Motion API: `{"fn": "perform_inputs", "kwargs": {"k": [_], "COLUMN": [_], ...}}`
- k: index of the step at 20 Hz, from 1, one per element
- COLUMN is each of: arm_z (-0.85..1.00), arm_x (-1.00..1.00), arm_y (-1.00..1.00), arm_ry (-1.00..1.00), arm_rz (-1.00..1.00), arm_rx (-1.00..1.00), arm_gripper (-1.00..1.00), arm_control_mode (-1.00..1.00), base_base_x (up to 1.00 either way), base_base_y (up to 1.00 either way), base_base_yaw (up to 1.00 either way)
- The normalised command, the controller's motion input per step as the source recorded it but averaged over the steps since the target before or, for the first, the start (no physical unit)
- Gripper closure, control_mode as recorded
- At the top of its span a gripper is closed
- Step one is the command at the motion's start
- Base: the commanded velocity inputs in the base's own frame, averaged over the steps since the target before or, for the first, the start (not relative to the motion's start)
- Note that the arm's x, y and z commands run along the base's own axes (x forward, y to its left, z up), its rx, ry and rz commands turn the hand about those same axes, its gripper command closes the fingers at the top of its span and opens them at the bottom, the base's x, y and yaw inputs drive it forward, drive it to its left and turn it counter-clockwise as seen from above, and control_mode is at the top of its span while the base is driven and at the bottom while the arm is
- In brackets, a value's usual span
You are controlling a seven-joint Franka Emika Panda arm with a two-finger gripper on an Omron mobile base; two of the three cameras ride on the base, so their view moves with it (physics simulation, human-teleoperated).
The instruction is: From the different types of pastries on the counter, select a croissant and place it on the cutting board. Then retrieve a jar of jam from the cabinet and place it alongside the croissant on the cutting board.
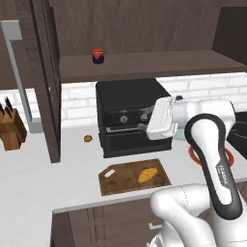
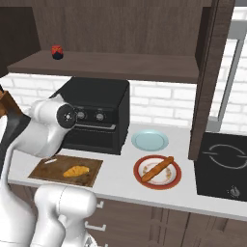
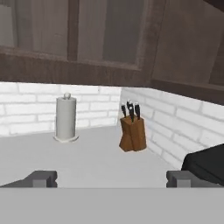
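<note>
The golden croissant (image 1: 147,174) (image 2: 76,171) lies on the mottled-brown cutting board (image 1: 116,185) (image 2: 46,169) at the counter's front edge. On the wide shelf of the dark cabinet (image 1: 159,63) (image 2: 125,65) stands the jar of jam (image 1: 98,56) (image 2: 57,52), black with a red lid. My gripper (image 1: 144,127) (image 3: 112,178) hangs in front of the black oven, above the board and well below the shelf. It is open, its fingertips (image 3: 41,178) set wide apart with nothing between them. It points left along the counter (image 3: 87,155).
The black oven (image 1: 128,103) (image 2: 99,108) sits under the shelf. An open cabinet door (image 1: 48,82) stands left of it. A knife block (image 1: 10,128) (image 3: 132,131), a paper towel roll (image 3: 66,118) and a brown lump (image 1: 88,138) are leftward. A stick pastry (image 2: 157,169), blue plate (image 2: 150,140) and stove (image 2: 224,164) lie right.
</note>
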Motion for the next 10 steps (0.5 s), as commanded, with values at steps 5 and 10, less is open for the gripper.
{"fn": "perform_inputs", "kwargs": {"k": [5, 10], "arm_z": [1.0, 1.0], "arm_x": [0.23, 0.47], "arm_y": [0.35, 0.14], "arm_ry": [0.14, 0.37], "arm_rz": [-0.13, -0.08], "arm_rx": [0.06, 0.0], "arm_gripper": [-1.0, -1.0], "arm_control_mode": [-1.0, -1.0], "base_base_x": [0.0, 0.0], "base_base_y": [0.0, 0.0], "base_base_yaw": [0.0, 0.0]}}
